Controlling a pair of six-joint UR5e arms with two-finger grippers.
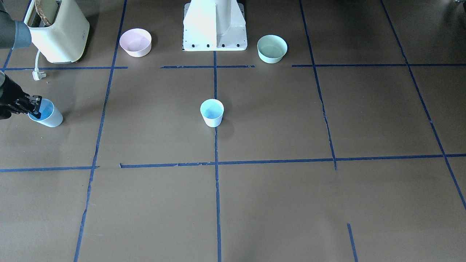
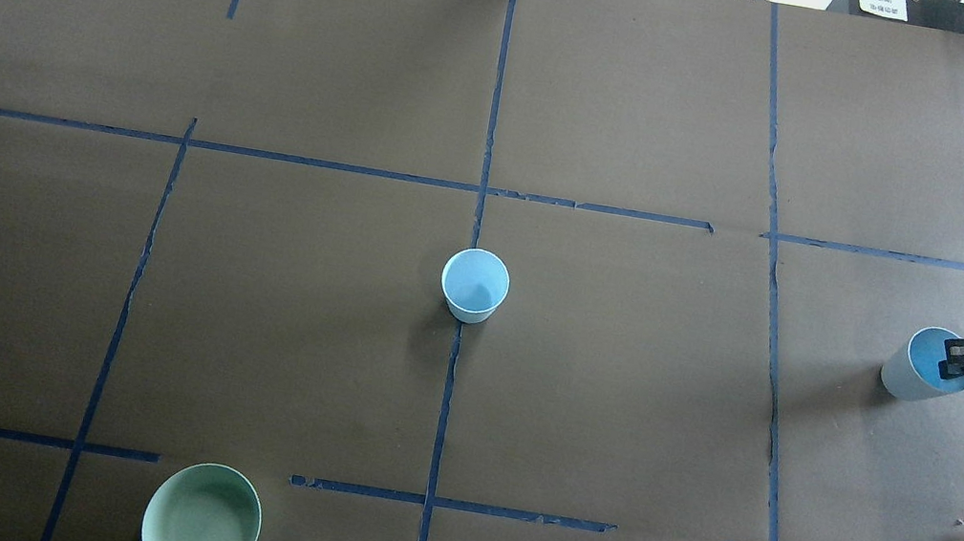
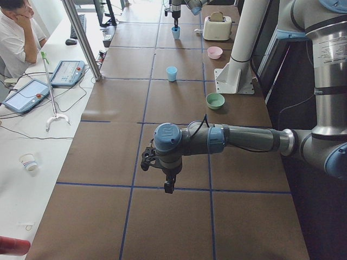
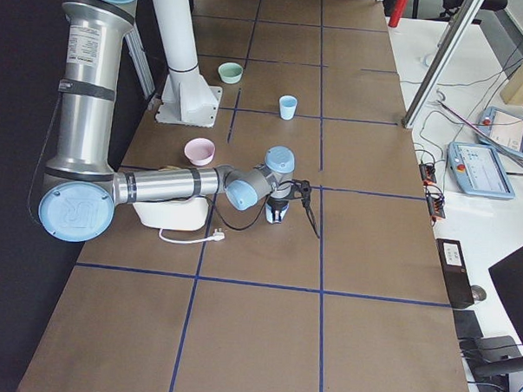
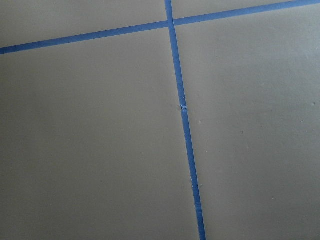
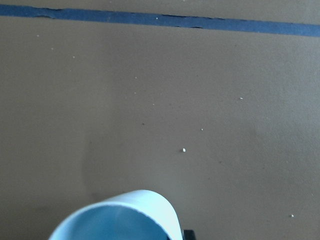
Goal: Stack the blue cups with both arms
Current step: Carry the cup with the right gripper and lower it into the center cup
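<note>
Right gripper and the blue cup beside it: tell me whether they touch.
Touching. The front-facing view shows the right gripper pinching the rim of the tilted blue cup, with one finger reaching inside it.

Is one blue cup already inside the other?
No: one blue cup stands alone mid-table, while the other cup is far off at the right gripper.

Right claw (image 1: 36,109) pinching tilted blue cup (image 1: 52,118) rim.
</note>
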